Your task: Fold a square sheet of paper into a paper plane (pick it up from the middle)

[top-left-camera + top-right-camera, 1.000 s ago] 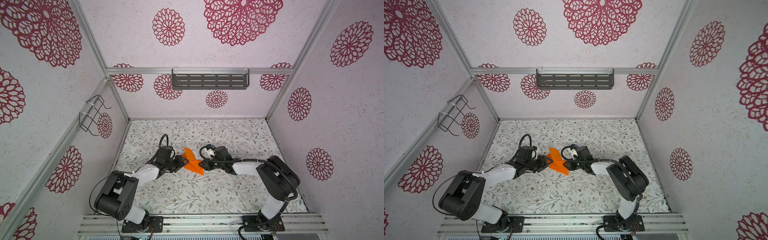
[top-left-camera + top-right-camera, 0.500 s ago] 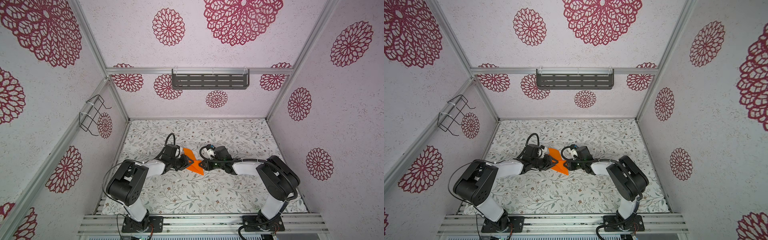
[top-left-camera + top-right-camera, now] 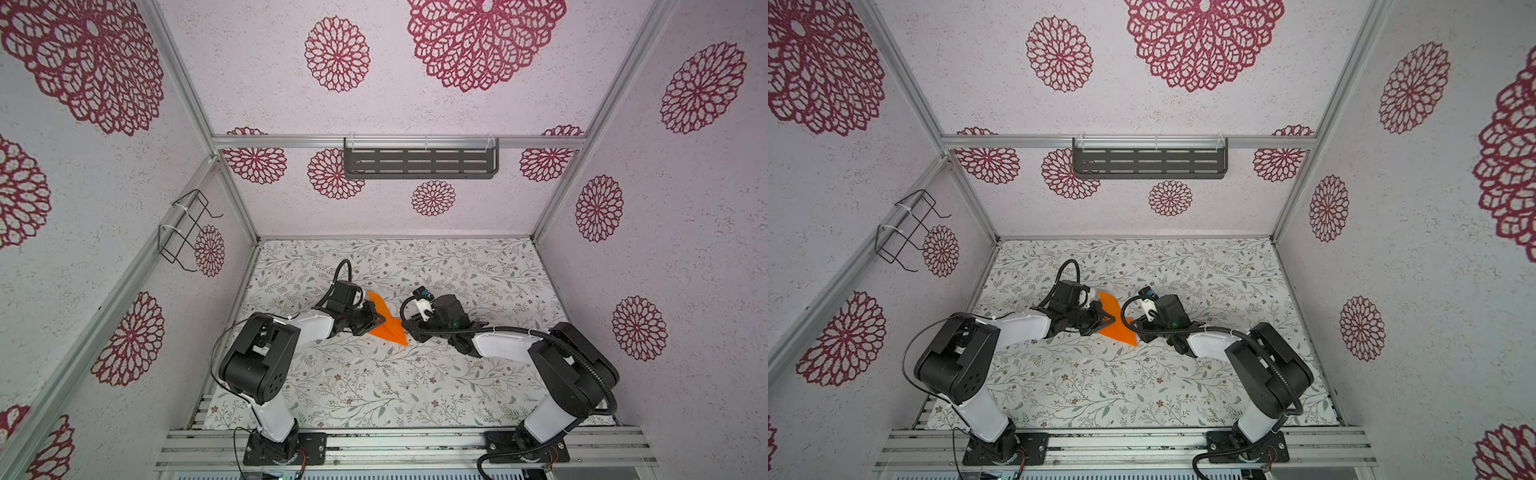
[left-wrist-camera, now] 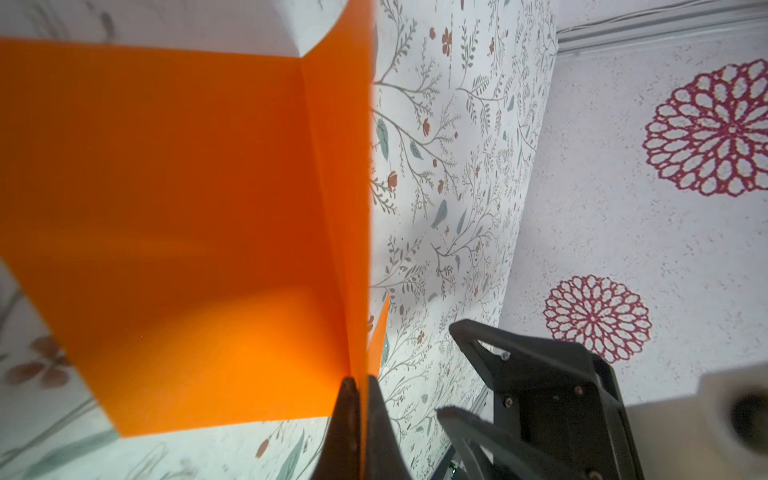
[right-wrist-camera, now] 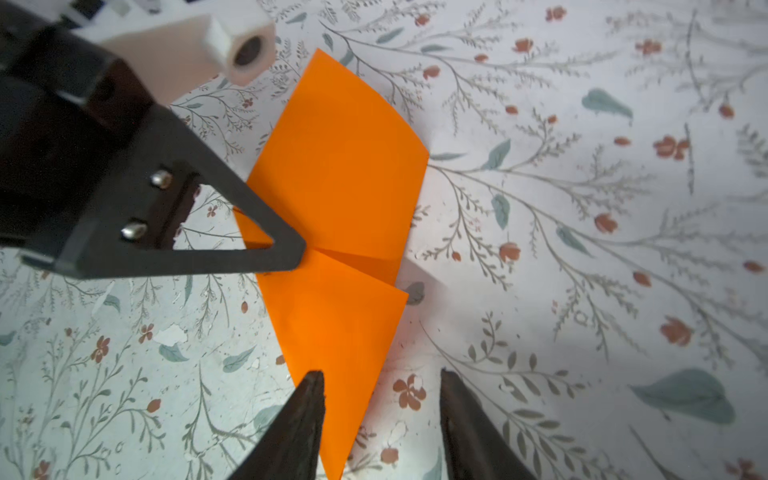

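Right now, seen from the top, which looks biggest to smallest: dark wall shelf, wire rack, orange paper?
In a top view, largest to smallest:
1. dark wall shelf
2. wire rack
3. orange paper, partly hidden
It lies farthest from the camera, so real sizes may differ.

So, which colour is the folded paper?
The paper is plain bright orange; the right wrist view shows it best.

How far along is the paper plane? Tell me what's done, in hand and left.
Done: the paper is already creased, two flaps meeting at a centre line. In hand: the left hand is shut on a raised fold; the right hand stands open astride one pointed end. Left: probably the last folds; it looks loose, not yet a finished dart.
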